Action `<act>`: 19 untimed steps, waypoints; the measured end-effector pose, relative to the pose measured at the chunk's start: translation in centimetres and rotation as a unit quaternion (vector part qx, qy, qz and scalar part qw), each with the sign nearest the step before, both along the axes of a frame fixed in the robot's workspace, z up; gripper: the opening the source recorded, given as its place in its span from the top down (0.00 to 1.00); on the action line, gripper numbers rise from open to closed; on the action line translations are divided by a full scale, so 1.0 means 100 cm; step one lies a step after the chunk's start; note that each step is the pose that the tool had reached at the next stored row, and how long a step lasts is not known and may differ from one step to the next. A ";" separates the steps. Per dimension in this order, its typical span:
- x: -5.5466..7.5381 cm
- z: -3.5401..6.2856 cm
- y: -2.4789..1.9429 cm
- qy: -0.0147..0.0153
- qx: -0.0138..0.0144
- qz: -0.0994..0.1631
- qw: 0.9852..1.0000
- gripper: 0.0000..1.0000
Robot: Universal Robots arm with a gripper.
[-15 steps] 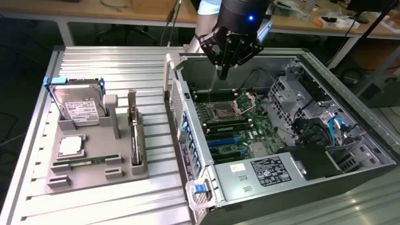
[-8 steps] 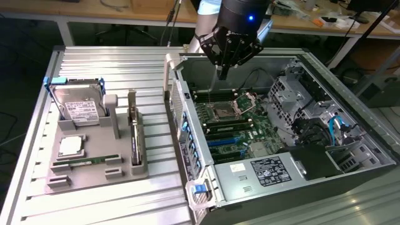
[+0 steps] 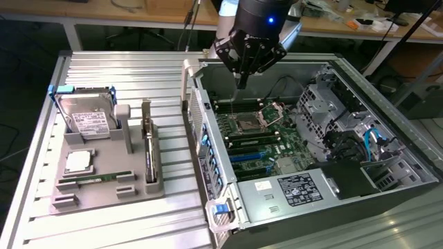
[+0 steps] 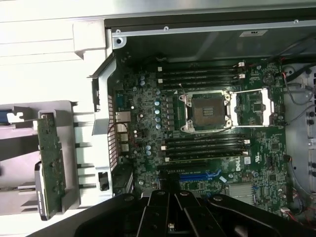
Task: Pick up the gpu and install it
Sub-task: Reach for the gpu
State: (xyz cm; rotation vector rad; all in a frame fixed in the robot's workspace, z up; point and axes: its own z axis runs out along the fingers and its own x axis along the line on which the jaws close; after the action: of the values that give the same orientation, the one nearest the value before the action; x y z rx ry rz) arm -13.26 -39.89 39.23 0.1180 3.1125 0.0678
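The gpu (image 3: 149, 151) stands on edge in a slot of the grey holder (image 3: 104, 194), on the exterior view's left, with its silver bracket at the far end. In the wrist view the gpu (image 4: 51, 158) is a thin green-faced card beside the case wall. My gripper (image 3: 241, 83) hangs above the open computer case, over the far part of the motherboard (image 3: 252, 140) and well apart from the gpu. Its fingers are shut with nothing between them; in the wrist view the gripper (image 4: 167, 195) hovers over the blue expansion slots (image 4: 197, 175).
The holder also carries a silver hard drive (image 3: 86, 116), a square processor (image 3: 78, 162) and a narrow memory stick (image 3: 93, 180). Inside the case are the open processor socket (image 4: 205, 111), a drive cage (image 3: 325, 104) and the power supply (image 3: 298, 189). The ribbed metal table (image 3: 124, 67) surrounds everything.
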 end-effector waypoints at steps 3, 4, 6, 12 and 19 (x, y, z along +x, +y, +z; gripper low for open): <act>-0.006 -0.0005 0.0000 0.000 0.000 0.000 1.000 0.89; -0.008 -0.0006 0.0000 0.000 0.000 0.000 1.000 0.89; -0.011 -0.0012 0.0001 0.000 0.000 0.000 1.000 0.89; -0.020 -0.0026 0.0001 0.000 0.000 0.000 1.000 0.89; -0.024 -0.0040 0.0000 0.000 0.000 0.000 1.000 0.89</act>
State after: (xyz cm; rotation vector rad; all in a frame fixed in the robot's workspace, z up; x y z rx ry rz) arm -15.68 -39.89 38.83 0.1179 3.1124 0.0680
